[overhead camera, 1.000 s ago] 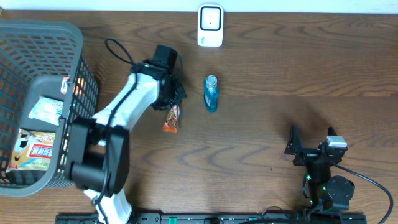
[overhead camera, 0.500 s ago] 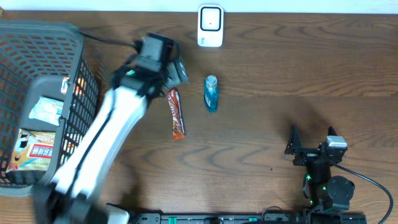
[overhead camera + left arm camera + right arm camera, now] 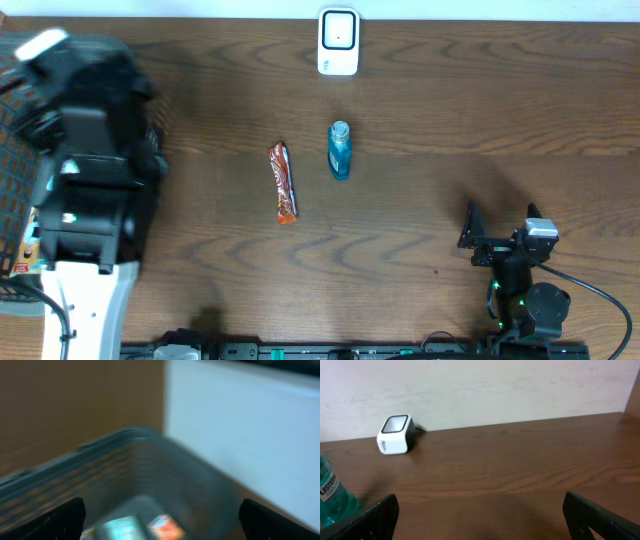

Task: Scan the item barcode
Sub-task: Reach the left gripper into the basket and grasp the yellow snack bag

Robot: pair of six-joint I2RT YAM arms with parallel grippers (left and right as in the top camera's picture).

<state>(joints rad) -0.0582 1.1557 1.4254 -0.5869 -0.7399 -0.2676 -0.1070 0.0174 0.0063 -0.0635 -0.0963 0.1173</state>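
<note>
The snack bar (image 3: 284, 182) lies flat on the desk (image 3: 450, 110), just left of the blue bottle (image 3: 340, 150) and well apart from the scanner (image 3: 338, 42) at the far edge. Neither arm touches it. The left jaws are released above the basket (image 3: 150, 460). The right jaws are released and empty.

Looked like a mock shop checkout set up on a bench. A small white barcode scanner (image 3: 338, 41) stood at top centre of a wood-grain table (image 3: 480, 120). A grey plastic shopping basket (image 3: 140, 460) at far left held printed packets (image 3: 162, 527). A snack bar (image 3: 284, 182) and a blue mouthwash bottle (image 3: 339, 150) sat mid-frame. A plain white wall (image 3: 495, 385) ran behind.
</note>
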